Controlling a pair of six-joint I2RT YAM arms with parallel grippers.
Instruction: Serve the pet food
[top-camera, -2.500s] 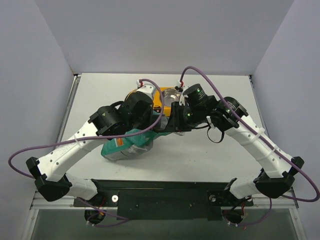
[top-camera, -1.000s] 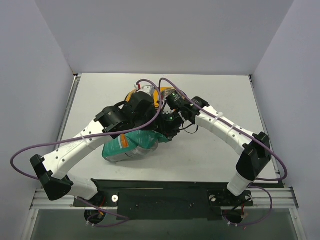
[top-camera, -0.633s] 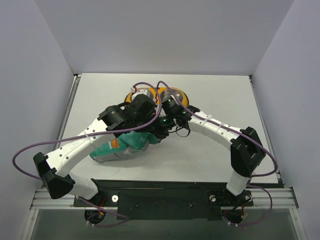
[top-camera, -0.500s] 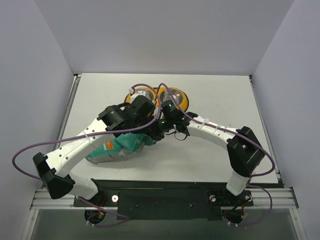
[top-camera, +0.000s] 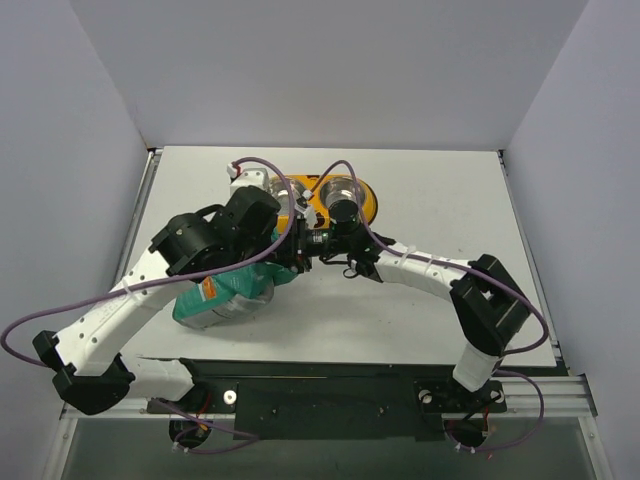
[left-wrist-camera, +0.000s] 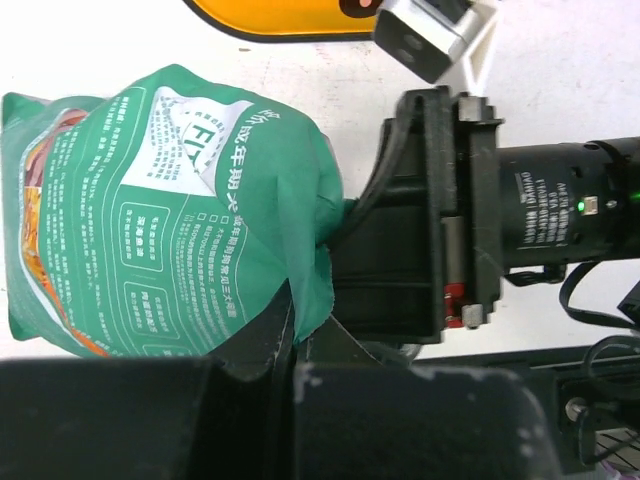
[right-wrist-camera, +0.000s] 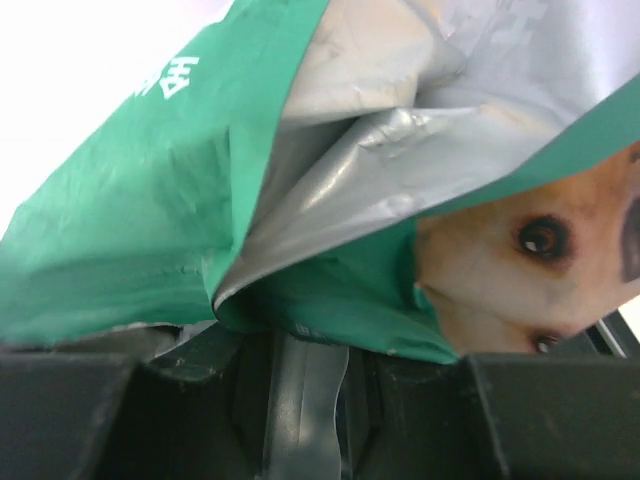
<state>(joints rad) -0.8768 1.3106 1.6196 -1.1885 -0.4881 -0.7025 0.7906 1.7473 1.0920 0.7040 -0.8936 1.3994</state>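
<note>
The teal-and-white pet food bag lies on the table in front of the yellow double-bowl feeder. My left gripper is shut on the bag's top edge. My right gripper is shut on the bag's other top flap, facing the left gripper. The bag's silver lining and the printed dog fill the right wrist view. The kibble is hidden inside the bag.
The feeder's metal bowl shows behind the right arm. The feeder's yellow rim shows at the top of the left wrist view. Purple cables loop over both arms. White walls enclose the table on three sides.
Both arms have moved left with the bag. The right arm has stretched far across toward the left gripper at the bag's top. More of the feeder shows.
</note>
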